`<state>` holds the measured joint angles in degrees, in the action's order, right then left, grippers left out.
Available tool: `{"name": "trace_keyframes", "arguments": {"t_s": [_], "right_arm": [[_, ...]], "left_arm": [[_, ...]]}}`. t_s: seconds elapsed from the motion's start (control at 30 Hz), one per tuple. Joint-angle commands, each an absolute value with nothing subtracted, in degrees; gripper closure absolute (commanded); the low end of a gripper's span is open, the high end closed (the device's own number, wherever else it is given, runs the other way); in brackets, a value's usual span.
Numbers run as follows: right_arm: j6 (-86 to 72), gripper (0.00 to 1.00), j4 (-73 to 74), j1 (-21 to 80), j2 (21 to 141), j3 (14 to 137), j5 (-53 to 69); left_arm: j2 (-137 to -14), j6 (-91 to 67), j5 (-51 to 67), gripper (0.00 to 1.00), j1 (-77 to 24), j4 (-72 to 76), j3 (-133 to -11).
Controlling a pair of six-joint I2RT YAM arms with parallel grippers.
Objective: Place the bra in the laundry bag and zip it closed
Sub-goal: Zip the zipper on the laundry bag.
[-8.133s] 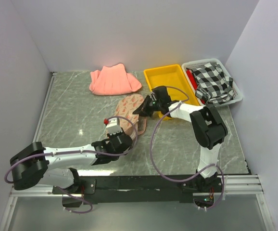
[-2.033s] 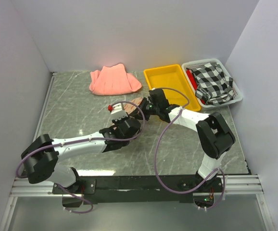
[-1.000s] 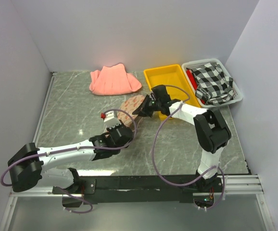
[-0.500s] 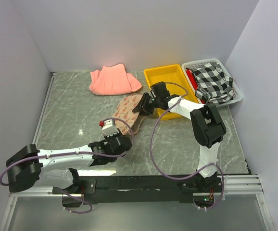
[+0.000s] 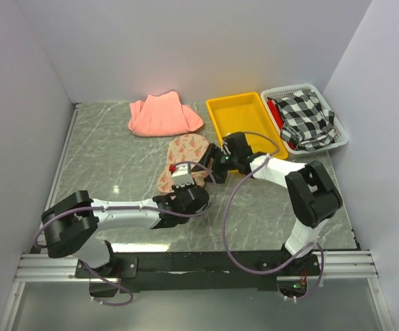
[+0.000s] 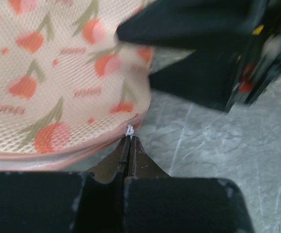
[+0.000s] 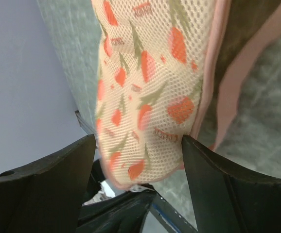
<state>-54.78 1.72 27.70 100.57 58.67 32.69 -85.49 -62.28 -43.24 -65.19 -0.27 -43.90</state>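
Zipping: left pincer (image 6: pixel 129 139) pinches the laundry bag's (image 6: pixel 58 87) zip pull (image 6: pixel 129 130), right pincer (image 7: pixel 138 145) gapes; next, draw the zip along.

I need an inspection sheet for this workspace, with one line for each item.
Surface: grey marbled table.
Job's things: laundry bag lies mid-table; bra, nothing seen.
Clutter: salmon cloth, yellow tray, white basket holding checked cloth, all at the back.
Grippers: left gripper shut on white loop at the bag's pink edge; right gripper open beside the bag.
Cables: purple cables loop off both arms.
Surroundings: plain pale walls.
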Motion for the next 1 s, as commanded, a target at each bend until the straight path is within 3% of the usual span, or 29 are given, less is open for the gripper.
{"name": "trace_keyframes", "arguments": {"t_s": [0.0,0.27,0.4,0.67,0.97], "right_arm": [[-58.6,0.21,-3.2,29.0,95.4,53.1,32.7],[-55.8,0.21,4.0,27.3,85.4,51.0,24.0],[-55.2,0.21,7.3,25.5,82.9,52.2,26.9],[-60.4,0.21,2.6,25.5,78.6,43.9,28.9],[-64.7,0.21,-1.2,26.4,79.7,43.2,29.7]], "left_arm": [[-87.4,-56.7,-42.7,0.99,-64.3,5.0,-48.7],[-90.7,-55.5,-42.5,0.99,-63.0,4.2,-51.7],[-90.4,-56.3,-42.1,0.99,-62.8,4.6,-50.4],[-91.9,-54.4,-41.5,0.99,-62.8,5.6,-52.4],[-95.4,-50.3,-39.6,0.99,-62.8,6.9,-57.2]]}}
